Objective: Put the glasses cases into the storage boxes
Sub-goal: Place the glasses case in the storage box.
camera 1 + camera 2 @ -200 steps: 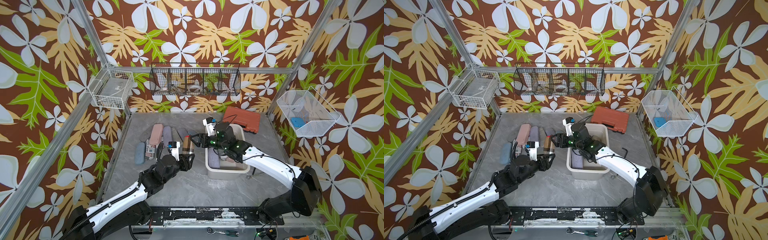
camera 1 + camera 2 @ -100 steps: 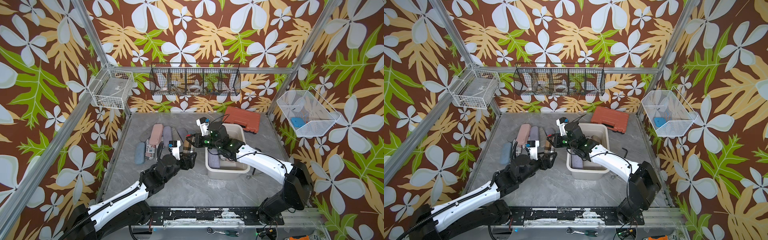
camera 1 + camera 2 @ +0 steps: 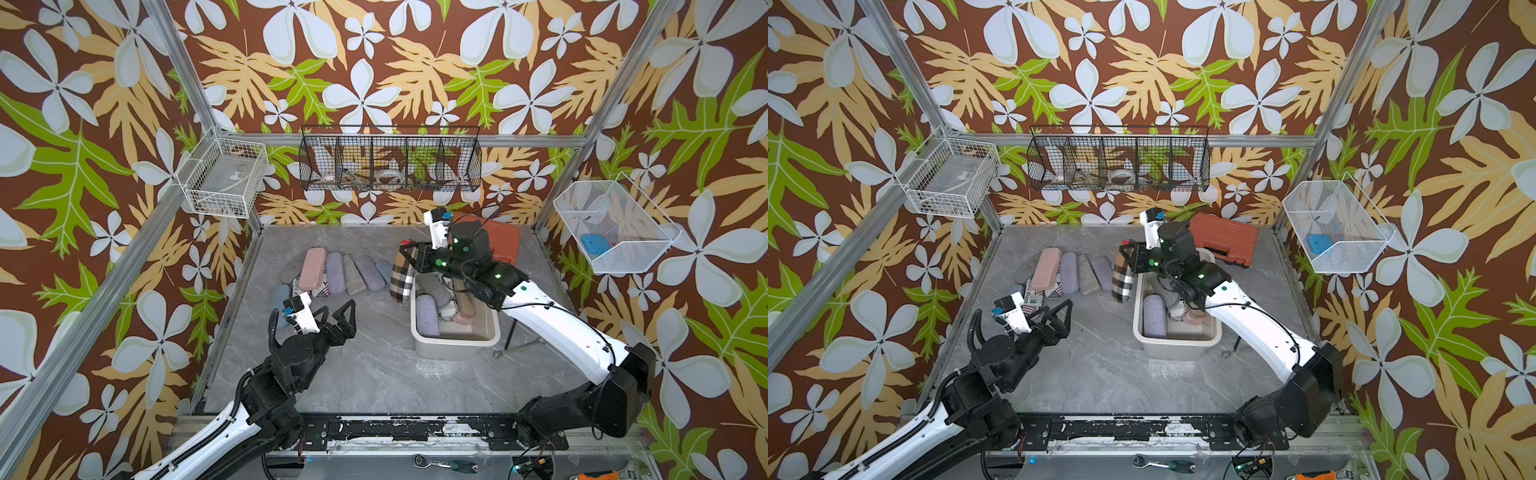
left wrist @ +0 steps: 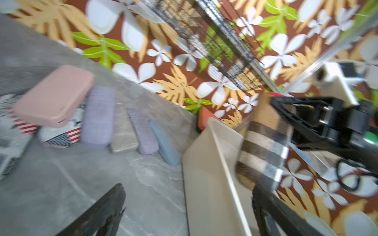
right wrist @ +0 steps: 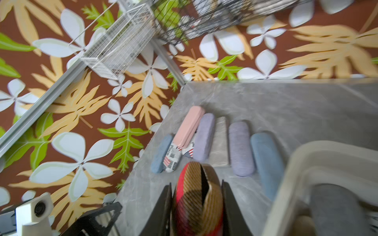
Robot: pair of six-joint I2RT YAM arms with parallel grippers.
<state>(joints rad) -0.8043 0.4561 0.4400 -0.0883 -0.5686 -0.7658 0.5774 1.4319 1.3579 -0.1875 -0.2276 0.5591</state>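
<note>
In both top views my right gripper [image 3: 411,252] is shut on the upper end of a beige plaid glasses case [image 3: 401,277] [image 3: 1122,279]. The case hangs upright at the left rim of the cream storage box [image 3: 457,341]. The right wrist view shows the plaid case [image 5: 197,196] clamped between both fingers. My left gripper [image 3: 337,309] is open and empty, high over the table left of the box [image 4: 204,173]. Several glasses cases lie in the box, among them a lavender one [image 3: 427,316]. A row of cases, including a pink case [image 3: 312,268] and a light blue case [image 5: 266,159], lies at the back left.
An orange-red tool case [image 3: 505,241] sits behind the box. A wrench [image 3: 519,347] lies on the table to its right. A black wire basket [image 3: 390,160] hangs on the back wall, and white mesh baskets hang on the left wall [image 3: 224,183] and the right wall [image 3: 611,224].
My left gripper opened, let go of the plaid case and drew back toward the front left. My right gripper shut on that case and carried it to the box's left rim.
</note>
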